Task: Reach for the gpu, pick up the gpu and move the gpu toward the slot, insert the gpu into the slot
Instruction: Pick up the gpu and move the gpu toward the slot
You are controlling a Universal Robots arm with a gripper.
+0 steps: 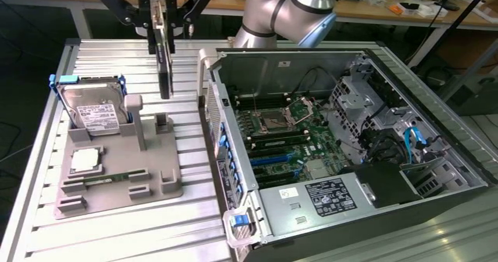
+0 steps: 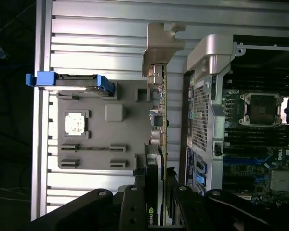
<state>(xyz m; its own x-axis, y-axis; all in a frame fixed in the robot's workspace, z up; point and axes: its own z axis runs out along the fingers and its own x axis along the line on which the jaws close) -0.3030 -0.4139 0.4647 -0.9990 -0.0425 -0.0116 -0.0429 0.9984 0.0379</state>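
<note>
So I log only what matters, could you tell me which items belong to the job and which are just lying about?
Job: gripper holding the gpu; blue slot on the motherboard.
Lying about: hard drive, processor, memory stick, grey holder.

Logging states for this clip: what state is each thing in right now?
claw: shut on gpu
gpu: held upright above the table
slot: empty
case: open, lying on its side
hard drive: standing in holder
memory stick: standing on edge in holder
</note>
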